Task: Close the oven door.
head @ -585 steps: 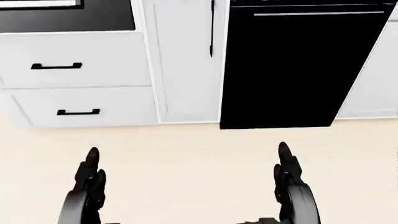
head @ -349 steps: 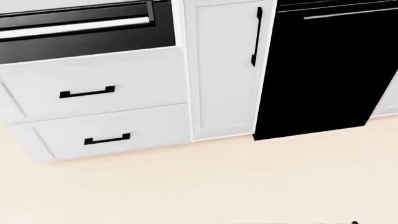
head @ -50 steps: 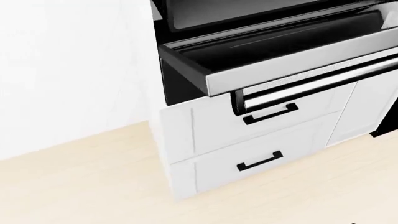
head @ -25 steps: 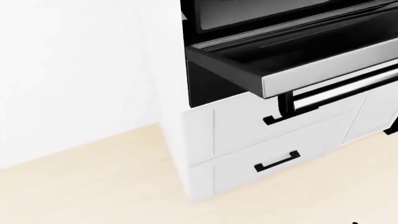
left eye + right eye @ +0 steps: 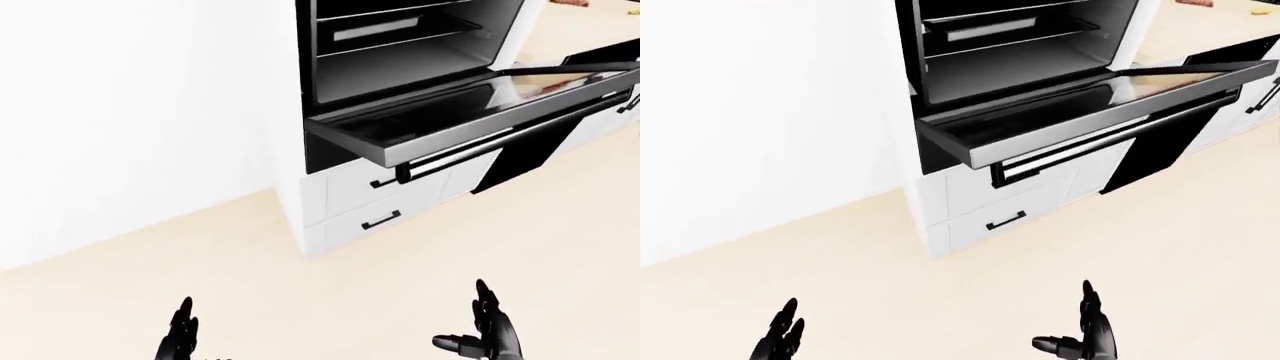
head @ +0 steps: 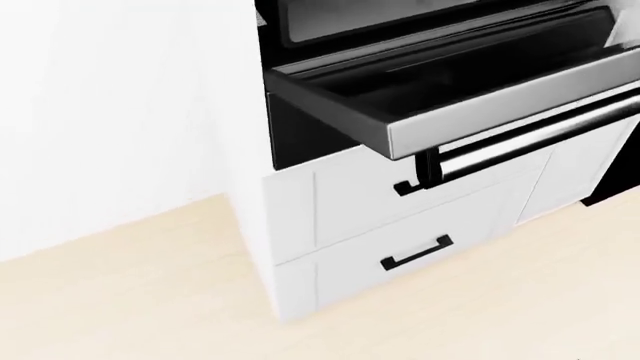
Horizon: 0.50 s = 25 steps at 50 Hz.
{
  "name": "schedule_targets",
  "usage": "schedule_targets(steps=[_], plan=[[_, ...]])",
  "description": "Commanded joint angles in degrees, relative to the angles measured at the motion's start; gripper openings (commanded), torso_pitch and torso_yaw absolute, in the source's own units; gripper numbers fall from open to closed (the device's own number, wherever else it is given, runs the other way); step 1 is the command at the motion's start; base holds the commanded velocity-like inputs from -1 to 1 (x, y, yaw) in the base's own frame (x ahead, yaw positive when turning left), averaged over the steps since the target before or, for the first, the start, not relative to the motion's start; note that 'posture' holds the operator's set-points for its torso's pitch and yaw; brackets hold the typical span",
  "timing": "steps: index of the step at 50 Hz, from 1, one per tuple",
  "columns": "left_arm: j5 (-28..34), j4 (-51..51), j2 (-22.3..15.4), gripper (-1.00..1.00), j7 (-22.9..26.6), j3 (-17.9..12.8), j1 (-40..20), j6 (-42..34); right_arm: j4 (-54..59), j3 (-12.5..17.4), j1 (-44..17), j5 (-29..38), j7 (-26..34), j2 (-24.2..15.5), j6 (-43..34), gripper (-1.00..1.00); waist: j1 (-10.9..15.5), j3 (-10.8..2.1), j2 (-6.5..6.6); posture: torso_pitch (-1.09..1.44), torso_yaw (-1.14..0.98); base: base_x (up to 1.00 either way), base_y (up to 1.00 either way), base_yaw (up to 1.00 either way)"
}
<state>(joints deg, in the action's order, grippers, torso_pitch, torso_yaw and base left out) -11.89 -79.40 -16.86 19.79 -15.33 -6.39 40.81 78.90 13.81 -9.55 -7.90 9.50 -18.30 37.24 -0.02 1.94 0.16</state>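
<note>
Both hands hang low and empty, fingers spread: the black three-finger right hand (image 5: 487, 330) at the lower right of the left-eye view, the black left hand (image 5: 181, 334) at the lower left, each well apart from the oven. Beyond them, past pale wood floor (image 5: 300, 300), the black oven door with its steel edge and bar handle (image 5: 470, 112) lies dropped open, level, above two white drawers (image 6: 380, 225). This looks like the approach step; next, step closer, get a hand under the door's outer edge and lift it shut.
</note>
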Motion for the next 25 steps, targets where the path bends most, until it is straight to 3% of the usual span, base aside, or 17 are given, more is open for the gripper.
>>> schedule_targets(steps=[1,3,5,7,11,14,17,19,20,22,25], plan=[[-0.50,1.22,-1.12,1.00,-0.06,-0.43,-0.60,1.62,-1.44,0.18,-0.95,-0.15,-0.12,-0.61,1.80,1.00,0.05,-0.52,-0.02,0.00,0.00,0.14,0.00,0.00],[-0.50,1.20,-1.13,1.00,-0.02,-0.44,-0.59,1.62,-1.45,0.18,-0.97,-0.11,-0.15,-0.63,1.83,1.00,0.07,-0.46,1.26,0.00,0.00,0.15,0.00,0.00],[-0.51,1.18,-1.15,1.00,0.07,-0.47,-0.66,1.59,-1.44,0.18,-0.94,-0.05,-0.13,-0.65,1.93,1.00,0.08,-0.32,3.43,0.00,0.00,0.20,0.00,0.00],[-0.49,1.14,-1.18,1.00,0.12,-0.51,-0.66,1.60,-1.43,0.18,-0.90,0.01,-0.12,-0.63,2.01,1.00,0.09,0.09,2.18,0.00,0.00,0.20,0.00,0.00],[-0.42,1.17,-1.12,1.00,0.05,-0.49,-0.58,1.64,-1.43,0.20,-0.92,0.04,-0.07,-0.61,2.03,1.00,0.09,-0.11,2.30,0.00,0.00,0.21,0.00,0.00],[-0.45,1.24,-1.06,1.00,-0.02,-0.47,-0.51,1.68,-1.44,0.19,-0.93,0.11,-0.06,-0.60,2.05,1.00,0.28,0.08,1.14,0.00,0.00,0.22,0.00,0.00],[-0.50,1.29,-1.05,1.00,-0.06,-0.42,-0.50,1.66,-1.44,0.18,-0.87,0.15,-0.03,-0.57,2.13,1.00,0.68,0.22,-1.32,0.00,0.00,0.25,0.00,0.00],[-0.54,1.30,-1.04,1.00,-0.07,-0.40,-0.51,1.65,-1.45,0.19,-0.90,0.14,0.02,-0.59,2.10,1.00,0.62,-0.70,-4.84,0.00,0.00,0.30,0.00,0.00],[-0.55,1.30,-1.03,1.00,-0.05,-0.38,-0.50,1.65,-1.45,0.19,-0.88,0.15,0.05,-0.59,2.12,1.00,-0.03,0.06,-2.67,0.00,0.00,0.30,0.00,0.00],[-0.59,1.27,-1.09,1.00,-0.03,-0.39,-0.56,1.59,-1.44,0.19,-0.88,0.16,0.05,-0.60,2.11,1.00,-0.19,0.40,-3.04,0.00,0.00,0.31,0.00,0.00],[-0.65,1.26,-1.12,1.00,-0.01,-0.43,-0.67,1.50,-1.47,0.21,-0.93,0.13,0.12,-0.60,2.06,1.00,-0.54,0.14,-2.40,0.00,0.00,0.30,0.00,0.00]])
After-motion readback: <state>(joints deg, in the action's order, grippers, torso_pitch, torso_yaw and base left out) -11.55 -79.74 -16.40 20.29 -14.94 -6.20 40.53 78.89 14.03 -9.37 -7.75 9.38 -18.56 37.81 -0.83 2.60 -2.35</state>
